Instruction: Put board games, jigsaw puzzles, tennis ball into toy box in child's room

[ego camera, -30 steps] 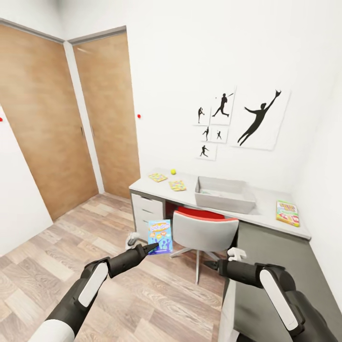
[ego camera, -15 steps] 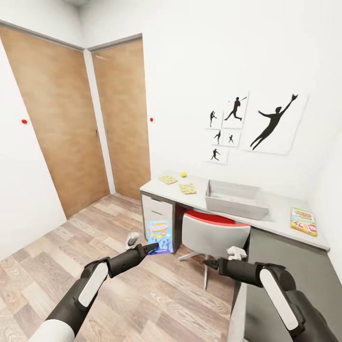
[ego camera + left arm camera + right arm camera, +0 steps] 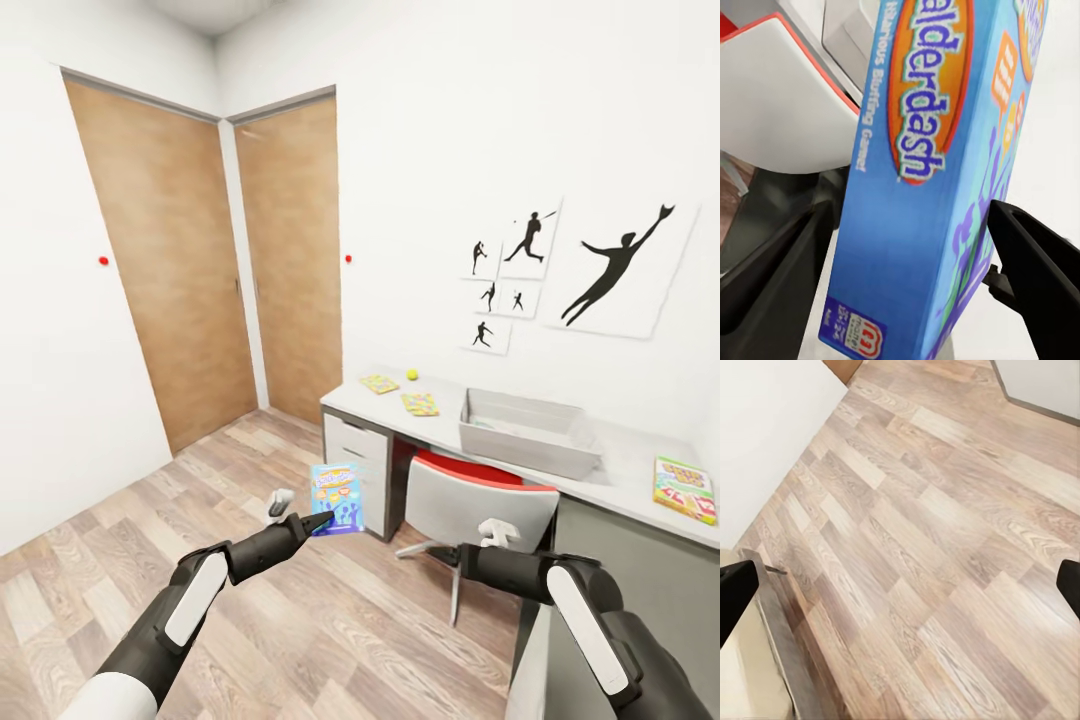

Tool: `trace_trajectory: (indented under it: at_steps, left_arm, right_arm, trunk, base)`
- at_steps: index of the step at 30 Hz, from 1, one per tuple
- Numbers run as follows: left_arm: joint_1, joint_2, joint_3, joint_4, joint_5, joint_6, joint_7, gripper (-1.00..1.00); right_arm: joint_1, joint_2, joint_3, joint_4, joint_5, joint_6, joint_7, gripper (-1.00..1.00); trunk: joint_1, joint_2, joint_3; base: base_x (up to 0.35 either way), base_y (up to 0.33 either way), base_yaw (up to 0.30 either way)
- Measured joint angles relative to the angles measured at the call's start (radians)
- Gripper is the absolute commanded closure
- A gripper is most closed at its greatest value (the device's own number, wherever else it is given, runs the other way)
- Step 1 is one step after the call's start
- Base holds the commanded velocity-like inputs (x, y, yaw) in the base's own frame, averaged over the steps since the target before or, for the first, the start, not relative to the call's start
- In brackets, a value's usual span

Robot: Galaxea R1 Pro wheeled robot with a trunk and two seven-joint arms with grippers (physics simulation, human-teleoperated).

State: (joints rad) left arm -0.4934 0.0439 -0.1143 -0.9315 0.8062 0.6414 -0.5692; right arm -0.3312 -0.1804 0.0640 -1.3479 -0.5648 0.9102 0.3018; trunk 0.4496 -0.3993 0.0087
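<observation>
A child's room with wooden doors, a plank floor and baseball silhouettes on the white wall. The robot stands back from the bench point(image 3: 640, 478), arms held forward. The left gripper point(image 3: 911, 247) has its jaws clenched on the blue board game point(image 3: 337, 498), held upright in front of the robot — not yet delivered. The right gripper point(image 3: 495, 533) carries nothing; its jaws stand wide apart over bare floor.

On the bench sit the grey toy box point(image 3: 525, 432), two jigsaw puzzles point(image 3: 419, 404) and the tennis ball point(image 3: 411, 375) near its far end, and a yellow-green-red board game point(image 3: 685, 489) at the near end — all outside the box. Something pale may lie inside the box, too unclear to name. By this showing, most of the task remains.
</observation>
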Motion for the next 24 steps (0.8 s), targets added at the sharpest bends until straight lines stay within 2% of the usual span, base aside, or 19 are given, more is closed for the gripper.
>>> trace_trajectory:
  at_steps: [24]
  left_arm:
    - [0.000,0.000,-0.001,0.000,-0.004,-0.001,0.000,1.00]
  right_arm:
    - [0.000,0.000,0.000,0.000,0.000,0.000,0.000,-1.00]
  trunk:
    - [0.000,0.000,0.031]
  base:
    - [0.000,0.000,0.198]
